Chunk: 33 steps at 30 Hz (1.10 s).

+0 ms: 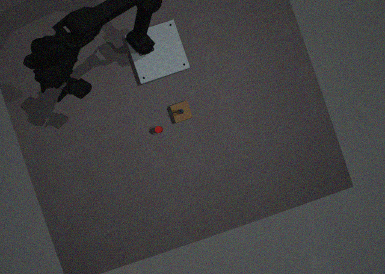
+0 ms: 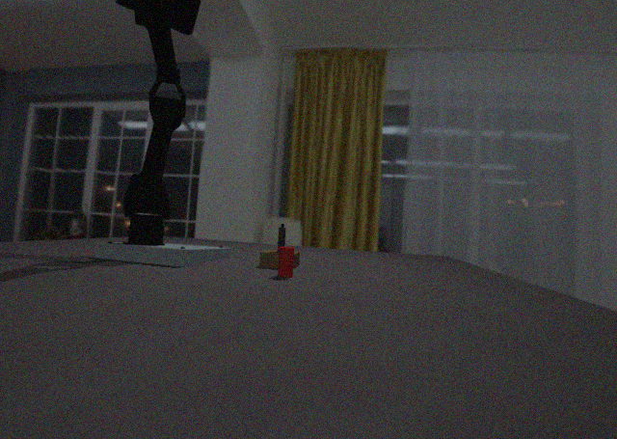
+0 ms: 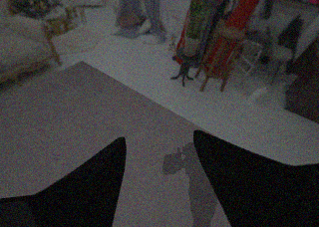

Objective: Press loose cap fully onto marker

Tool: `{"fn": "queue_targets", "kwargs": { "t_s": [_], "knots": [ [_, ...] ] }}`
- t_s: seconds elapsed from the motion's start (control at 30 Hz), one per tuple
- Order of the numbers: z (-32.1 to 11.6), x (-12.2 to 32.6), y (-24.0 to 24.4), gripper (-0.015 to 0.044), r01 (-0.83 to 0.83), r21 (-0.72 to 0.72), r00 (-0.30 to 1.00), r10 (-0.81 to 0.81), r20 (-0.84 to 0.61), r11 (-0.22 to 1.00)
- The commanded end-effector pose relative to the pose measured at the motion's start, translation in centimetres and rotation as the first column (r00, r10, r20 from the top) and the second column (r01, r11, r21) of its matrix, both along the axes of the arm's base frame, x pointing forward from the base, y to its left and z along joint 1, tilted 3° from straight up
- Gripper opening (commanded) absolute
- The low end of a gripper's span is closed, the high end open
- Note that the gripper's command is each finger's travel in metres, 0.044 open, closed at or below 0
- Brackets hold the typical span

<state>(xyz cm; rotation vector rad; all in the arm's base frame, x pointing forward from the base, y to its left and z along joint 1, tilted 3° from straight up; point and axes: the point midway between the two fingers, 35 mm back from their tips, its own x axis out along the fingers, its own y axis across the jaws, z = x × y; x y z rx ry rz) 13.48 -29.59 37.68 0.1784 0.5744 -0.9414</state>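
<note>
The red cap (image 1: 158, 129) (image 2: 285, 262) stands upright on its base; our gripper's (image 3: 159, 137) jaws (parted, empty) hold nothing.

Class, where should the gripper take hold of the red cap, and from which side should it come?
Probably best by the upper sides of the red cap, coming from above. It stands upright, taller than it is wide, with its round top exposed. Its sides look free, though the holder block stands near, so fingers should straddle it without touching the block.
</note>
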Motion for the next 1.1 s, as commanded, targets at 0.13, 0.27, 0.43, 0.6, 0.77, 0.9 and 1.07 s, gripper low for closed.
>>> {"fn": "queue_targets", "kwargs": {
  "t_s": [0.13, 0.27, 0.43, 0.6, 0.77, 0.9, 1.07],
  "knots": [
    [-8.5, 10.5, 3.0, 0.0241, -0.27, 0.271, 0.936, 0.317, -0.151, 0.924],
    [-12.5, 14.4, 6.2, 0.0241, -0.358, 0.392, 0.858, 0.464, -0.219, 0.847],
    [-17.4, 18.3, 11.1, 0.0241, -0.431, 0.531, 0.709, 0.637, -0.301, 0.73],
    [-22.1, 21.0, 16.8, 0.0241, -0.457, 0.654, 0.5, 0.782, -0.371, 0.603],
    [-25.1, 21.6, 20.8, 0.0241, -0.435, 0.728, 0.352, 0.844, -0.404, 0.53],
    [-25.2, 21.5, 21.0, 0.0241, -0.434, 0.73, 0.348, 0.846, -0.405, 0.528],
    [-26.9, 21.5, 21.1, 0.0241, -0.434, 0.73, 0.348, 0.846, -0.405, 0.528]
  ]
}}
